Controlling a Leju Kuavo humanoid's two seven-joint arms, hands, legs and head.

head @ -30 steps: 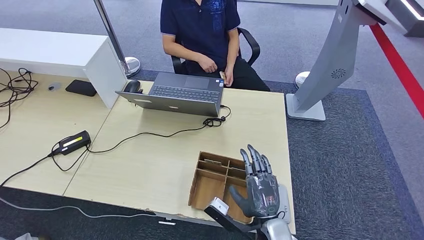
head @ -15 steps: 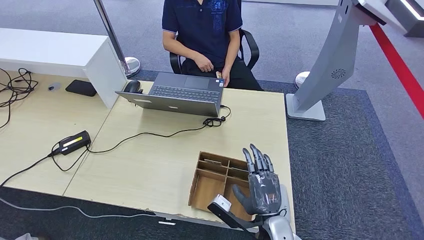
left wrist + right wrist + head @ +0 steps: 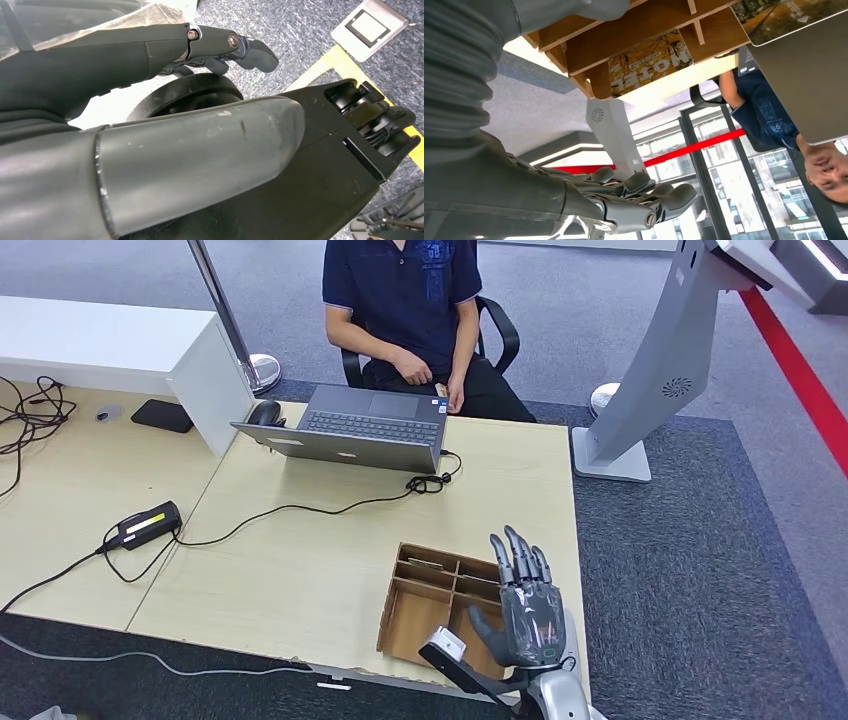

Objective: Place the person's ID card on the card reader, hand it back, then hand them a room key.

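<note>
Even, bright indoor light fills the head view; the desk [image 3: 300, 560] casts only soft, faint shadows, and straight lines bow slightly toward the frame's corners. In the right wrist view, windows [image 3: 744, 165] in the lower half are blown out white. The left wrist view's close foreground is soft and unfocused.

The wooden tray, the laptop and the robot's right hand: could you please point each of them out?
wooden tray [image 3: 398, 606]: head view, bare floor of a near compartment.
laptop [image 3: 372, 427]: head view, keyboard.
right hand [image 3: 528, 615]: head view, back of the palm.
</note>
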